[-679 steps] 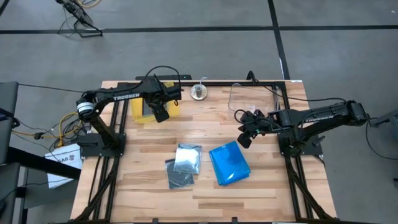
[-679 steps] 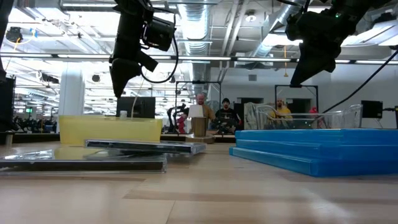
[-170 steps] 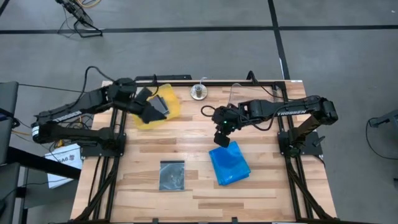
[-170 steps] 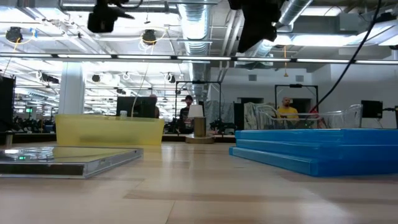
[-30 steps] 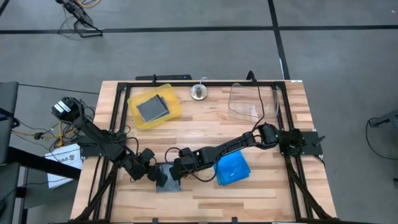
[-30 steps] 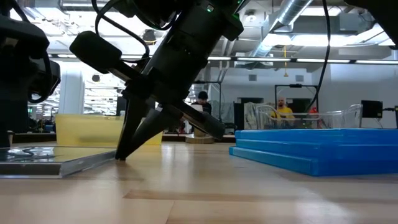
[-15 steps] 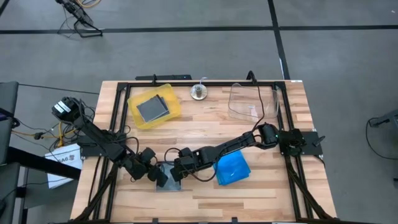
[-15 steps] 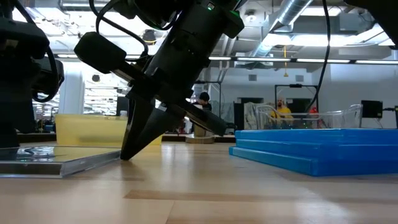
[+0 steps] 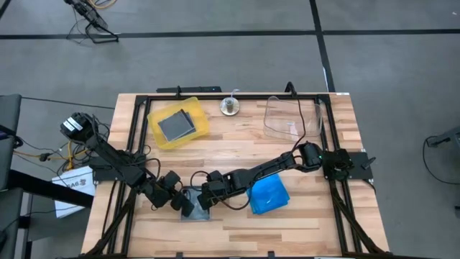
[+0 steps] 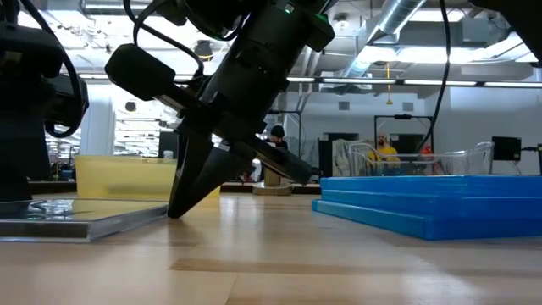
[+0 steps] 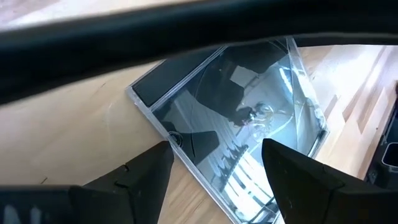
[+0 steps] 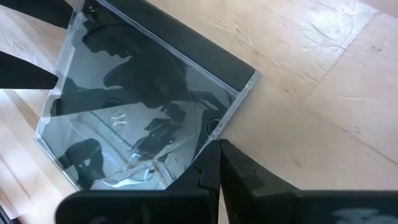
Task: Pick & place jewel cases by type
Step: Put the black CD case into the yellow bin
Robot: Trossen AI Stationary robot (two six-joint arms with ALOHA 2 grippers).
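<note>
The wooden table (image 9: 237,155) carried a yellow tray (image 9: 202,124) at its far left, with two grey cases already inside, and a clear bin (image 9: 274,121) at its far right. A stack of blue jewel cases (image 9: 267,196) lay near the front, right of the middle. Just beside it, to the left, one grey jewel case (image 9: 194,206) lay flat on the table.

Both arms were low over this grey case. The left hand (image 11: 214,165) was at its left side with the fingers apart, one on each side of an edge, holding nothing. The right hand (image 12: 219,162) was at its right edge with the fingers closed together, tips down at the corner, also holding nothing.

The case looked light, stiff and smooth, so it would probably slide on the wood. It seemed also brittle. I think the best hold was across a thin edge, once that edge was lifted a little.
</note>
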